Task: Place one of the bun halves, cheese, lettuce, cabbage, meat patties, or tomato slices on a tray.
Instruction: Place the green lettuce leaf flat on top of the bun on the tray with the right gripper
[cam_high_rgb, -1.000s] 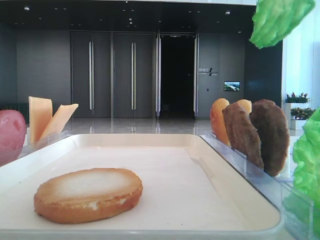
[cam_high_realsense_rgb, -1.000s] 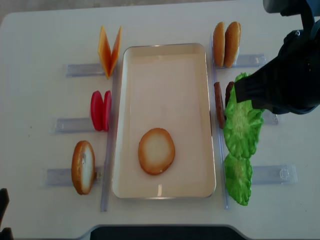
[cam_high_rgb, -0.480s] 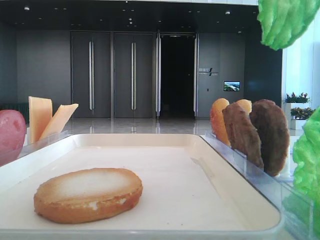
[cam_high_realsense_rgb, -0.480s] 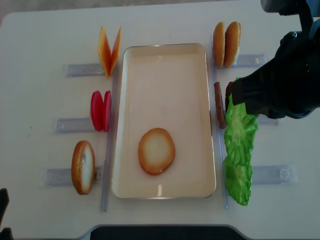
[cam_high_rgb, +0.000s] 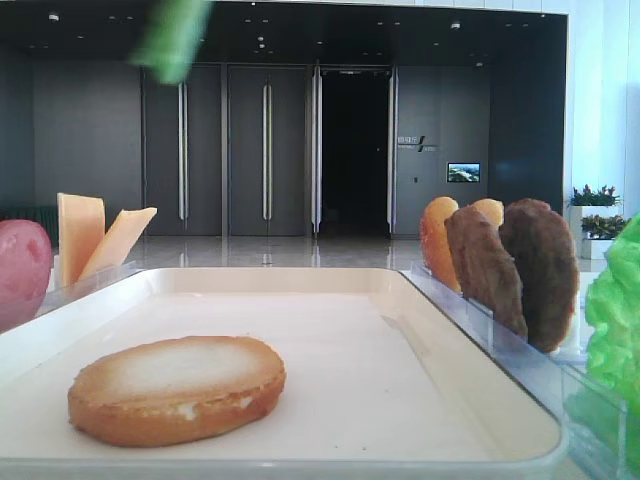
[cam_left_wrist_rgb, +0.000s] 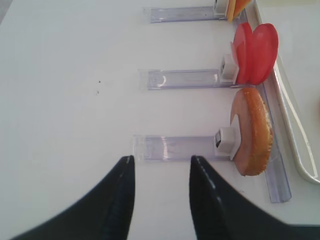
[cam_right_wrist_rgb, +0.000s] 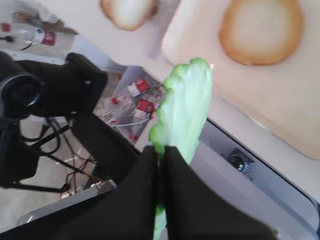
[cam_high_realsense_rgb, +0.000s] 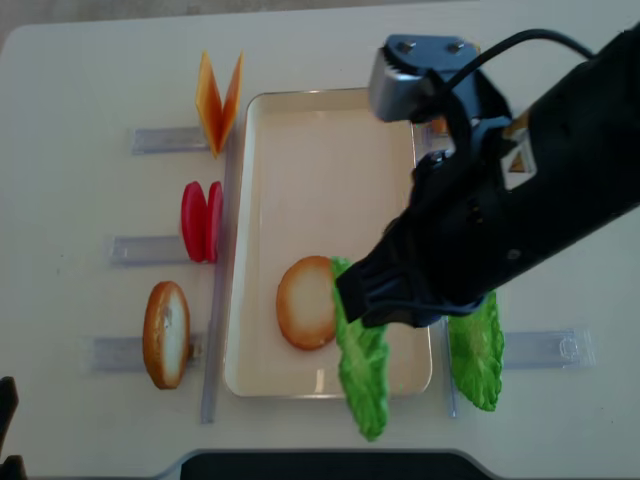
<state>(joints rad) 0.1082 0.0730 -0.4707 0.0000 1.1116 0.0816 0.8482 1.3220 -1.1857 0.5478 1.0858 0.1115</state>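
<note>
right gripper (cam_right_wrist_rgb: 161, 155) clamped on a lettuce leaf (cam_high_realsense_rgb: 362, 375), dangling it over the tray (cam_high_realsense_rgb: 330, 130) beside the bun half (cam_high_realsense_rgb: 305, 302) lying there. second lettuce leaf (cam_high_realsense_rgb: 476, 345) sits right of the tray. left gripper (cam_left_wrist_rgb: 160, 172) open and empty, near the bun (cam_left_wrist_rgb: 252, 131) in its holder

The right arm (cam_high_realsense_rgb: 520, 200) is a bulky matte black body with rounded, smooth housings. Behind the gripper sits a grey camera block (cam_high_realsense_rgb: 415, 65) with two small dark dots on top, and a black cable (cam_high_realsense_rgb: 520, 45) loops out from beside it. The right gripper (cam_right_wrist_rgb: 161, 165) has plain black fingers; the left gripper (cam_left_wrist_rgb: 160, 200) shows two glossy black, tapering, slightly curved fingers (cam_left_wrist_rgb: 117, 200).
</note>
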